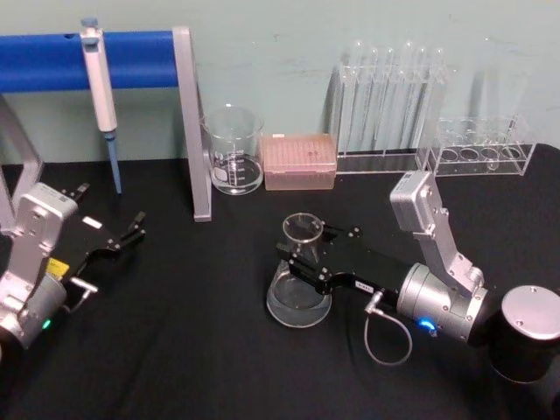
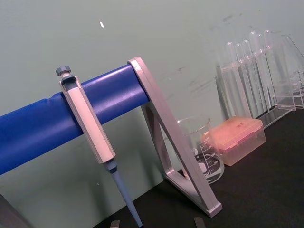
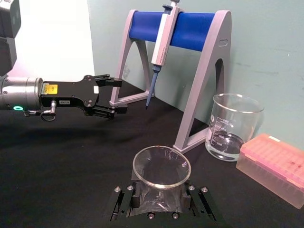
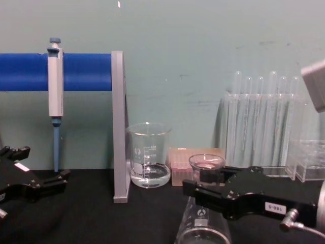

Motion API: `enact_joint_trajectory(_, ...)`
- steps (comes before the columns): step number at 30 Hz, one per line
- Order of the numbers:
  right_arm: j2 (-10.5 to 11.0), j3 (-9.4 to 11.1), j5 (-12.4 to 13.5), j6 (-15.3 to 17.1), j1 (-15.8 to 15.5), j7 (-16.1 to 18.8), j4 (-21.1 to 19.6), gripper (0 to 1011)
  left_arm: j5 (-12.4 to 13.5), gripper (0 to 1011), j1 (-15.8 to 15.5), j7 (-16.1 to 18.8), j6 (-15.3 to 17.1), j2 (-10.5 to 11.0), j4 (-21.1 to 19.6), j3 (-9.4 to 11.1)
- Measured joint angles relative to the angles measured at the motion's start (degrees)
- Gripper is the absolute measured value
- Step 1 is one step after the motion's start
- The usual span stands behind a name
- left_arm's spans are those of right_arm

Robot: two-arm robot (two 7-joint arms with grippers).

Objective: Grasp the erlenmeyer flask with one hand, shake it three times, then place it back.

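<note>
The erlenmeyer flask [image 1: 297, 297] stands upright on the black table at centre, with a little clear liquid in its wide base. My right gripper [image 1: 315, 249] reaches in from the right and is shut on the neck just below the flared rim. In the right wrist view the flask's rim [image 3: 161, 166] sits between the two black fingers [image 3: 124, 203]. The chest view shows the flask [image 4: 203, 226] low at centre, with the right gripper [image 4: 208, 185] clamped across its neck. My left gripper [image 1: 129, 234] rests open at the far left, well away from the flask.
Behind the flask stand a glass beaker [image 1: 234, 153] and a pink tip box [image 1: 299, 162]. A pipette [image 1: 101, 79] hangs on the blue-barred stand [image 1: 197, 131] at the back left. Test tube racks [image 1: 389, 105] line the back right.
</note>
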Motion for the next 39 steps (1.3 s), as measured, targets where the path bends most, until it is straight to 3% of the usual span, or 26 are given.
enact_joint_trajectory(25, 0.00, -0.11, -0.38, 0.37, -0.14, -0.38, -0.15, 458, 0.00, 1001, 0.00, 0.00, 0.00, 0.00, 0.00, 0.00)
enact_joint_trajectory(28, 0.00, -0.09, -0.35, 0.33, -0.13, -0.36, -0.17, 512, 0.00, 1001, 0.00, 0.00, 0.00, 0.00, 0.00, 0.00)
enact_joint_trajectory(31, 0.00, -0.08, -0.33, 0.30, -0.13, -0.36, -0.17, 654, 0.00, 1001, 0.00, 0.00, 0.00, 0.00, 0.00, 0.00)
enact_joint_trajectory(39, 0.00, -0.04, -0.29, 0.29, -0.13, -0.32, -0.17, 874, 0.00, 1001, 0.00, 0.00, 0.00, 0.00, 0.00, 0.00)
